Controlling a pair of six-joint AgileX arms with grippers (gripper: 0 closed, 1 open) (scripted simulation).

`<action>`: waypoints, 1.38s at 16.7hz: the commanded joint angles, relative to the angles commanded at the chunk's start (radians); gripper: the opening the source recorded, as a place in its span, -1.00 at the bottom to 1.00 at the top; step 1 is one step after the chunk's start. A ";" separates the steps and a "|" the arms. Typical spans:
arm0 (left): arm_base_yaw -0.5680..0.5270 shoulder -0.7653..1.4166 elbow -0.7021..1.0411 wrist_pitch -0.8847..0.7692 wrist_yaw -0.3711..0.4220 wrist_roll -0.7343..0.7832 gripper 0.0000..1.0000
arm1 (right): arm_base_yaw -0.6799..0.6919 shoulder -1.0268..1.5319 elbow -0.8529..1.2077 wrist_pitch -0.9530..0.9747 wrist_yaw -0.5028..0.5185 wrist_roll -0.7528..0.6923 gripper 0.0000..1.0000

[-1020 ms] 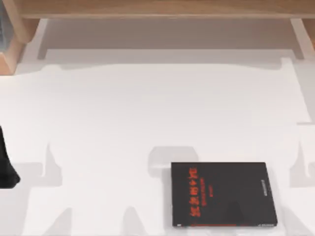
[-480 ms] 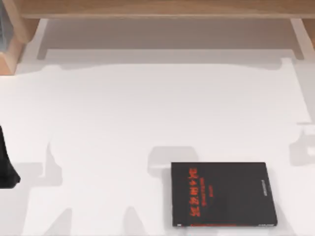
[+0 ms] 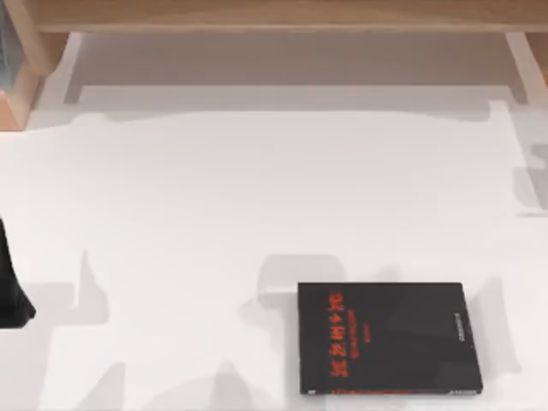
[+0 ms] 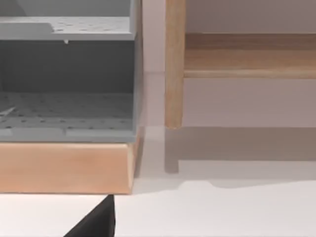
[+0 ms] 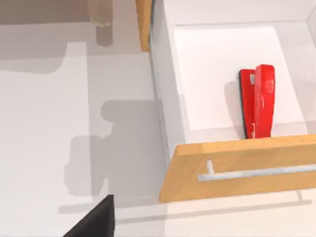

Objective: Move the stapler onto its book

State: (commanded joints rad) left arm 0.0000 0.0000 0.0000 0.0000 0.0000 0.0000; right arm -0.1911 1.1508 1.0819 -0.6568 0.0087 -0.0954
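The red stapler (image 5: 259,98) lies inside an open white drawer (image 5: 217,74), close behind its wooden front, in the right wrist view. A dark part of my right gripper (image 5: 96,220) sits at that view's edge, off to the side of the drawer and apart from the stapler. The black book (image 3: 390,338) with red lettering lies flat near the table's front edge, right of centre. My left arm (image 3: 10,295) is parked at the table's left edge.
The drawer's wooden front (image 5: 237,165) carries a metal bar handle (image 5: 256,173). A wooden shelf frame (image 3: 274,17) runs along the back of the table. A grey shelf unit (image 4: 66,79) on a wooden base stands at the back left.
The shadows on the right side of the table have shifted toward the back, and new faint shadows lie around the book. The book and my left arm have not moved.
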 joint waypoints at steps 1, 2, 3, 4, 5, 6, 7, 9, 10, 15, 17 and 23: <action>0.000 0.000 0.000 0.000 0.000 0.000 1.00 | -0.017 0.100 0.093 -0.056 0.000 -0.008 1.00; 0.000 0.000 0.000 0.000 0.000 0.000 1.00 | -0.034 0.201 0.187 -0.112 0.001 -0.016 1.00; 0.000 0.000 0.000 0.000 0.000 0.000 1.00 | -0.050 0.301 0.281 -0.167 0.001 -0.024 1.00; 0.000 0.000 0.000 0.000 0.000 0.000 1.00 | -0.067 0.400 0.375 -0.221 0.001 -0.032 1.00; 0.000 0.000 0.000 0.000 0.000 0.000 1.00 | -0.083 0.498 0.469 -0.275 0.000 -0.039 1.00; 0.000 0.000 0.000 0.000 0.000 0.000 1.00 | -0.098 0.594 0.561 -0.328 0.000 -0.047 1.00; 0.000 0.000 0.000 0.000 0.000 0.000 1.00 | -0.112 0.687 0.652 -0.378 -0.001 -0.054 1.00; 0.000 0.000 0.000 0.000 0.000 0.000 1.00 | -0.138 0.866 0.828 -0.475 -0.002 -0.067 1.00; 0.000 0.000 0.000 0.000 0.000 0.000 1.00 | -0.149 0.948 0.911 -0.520 -0.003 -0.073 1.00; 0.000 0.000 0.000 0.000 0.000 0.000 1.00 | -0.185 1.287 1.271 -0.700 -0.010 -0.098 1.00; 0.000 0.000 0.000 0.000 0.000 0.000 1.00 | -0.186 1.377 1.380 -0.746 -0.015 -0.104 1.00; 0.000 0.000 0.000 0.000 0.000 0.000 1.00 | -0.177 1.473 1.518 -0.792 -0.024 -0.110 1.00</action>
State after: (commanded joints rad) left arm 0.0000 0.0000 0.0000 0.0000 0.0000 0.0000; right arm -0.3684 2.6243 2.5994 -1.4490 -0.0153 -0.2059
